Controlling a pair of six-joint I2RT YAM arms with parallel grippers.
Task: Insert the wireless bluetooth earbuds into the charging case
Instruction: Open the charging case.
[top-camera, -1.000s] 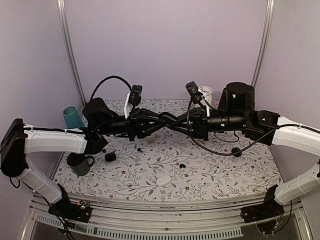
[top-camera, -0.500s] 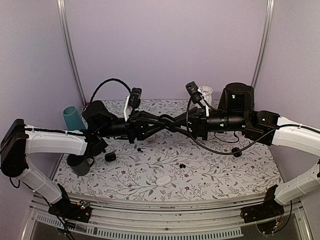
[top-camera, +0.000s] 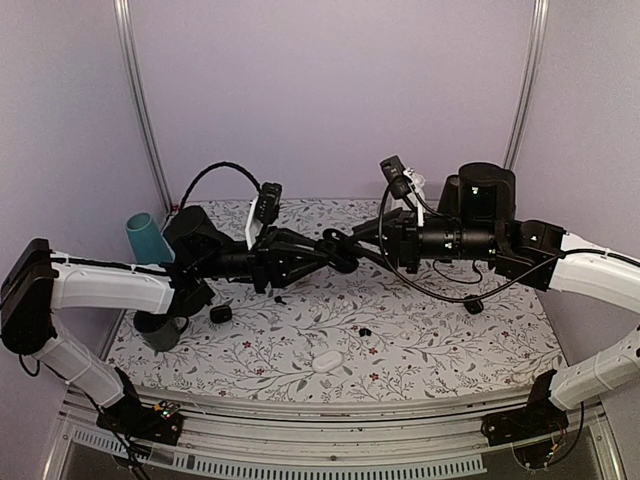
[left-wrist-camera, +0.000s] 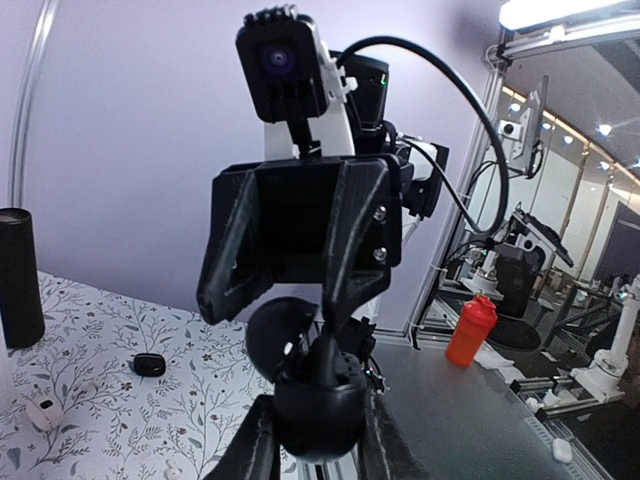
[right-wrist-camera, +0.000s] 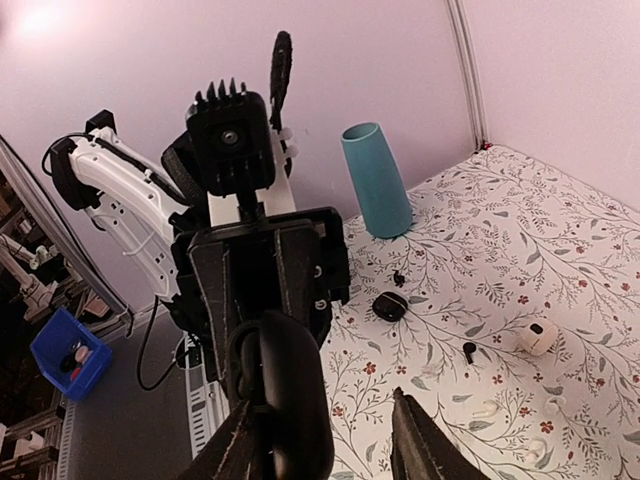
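- Any lettering on the cases or cups is too small to read.
- The left gripper (top-camera: 333, 250) has its jaws clamped on a black charging case (left-wrist-camera: 320, 395), held in the air above the floral tablecloth (top-camera: 300, 345). The case shows as two rounded lobes, one above the other; I cannot tell whether anything sits inside.
- The right gripper (right-wrist-camera: 322, 405) faces it nose to nose with jaws apart. The case lies against one finger, with a gap to the other.
- A black earbud (right-wrist-camera: 468, 350) lies on the cloth, well apart from the held case. Two small black specks (top-camera: 366, 331) near the table's middle are too small to name.
- A second black case (top-camera: 221, 313) lies by the left arm and a third black case (left-wrist-camera: 148, 365) on the right side. A white case (top-camera: 328, 362) lies near the front edge, and small white pieces (right-wrist-camera: 485, 408) lie loose.
- A teal cup (top-camera: 143, 238) and a dark mug (top-camera: 160, 328) stand at the left edge, contents unseen.
- A tall black cylinder (left-wrist-camera: 18, 275) stands at the back right.
- Off the table are a red bottle (left-wrist-camera: 470, 330) and a blue bin (right-wrist-camera: 68, 355) with small items in it.
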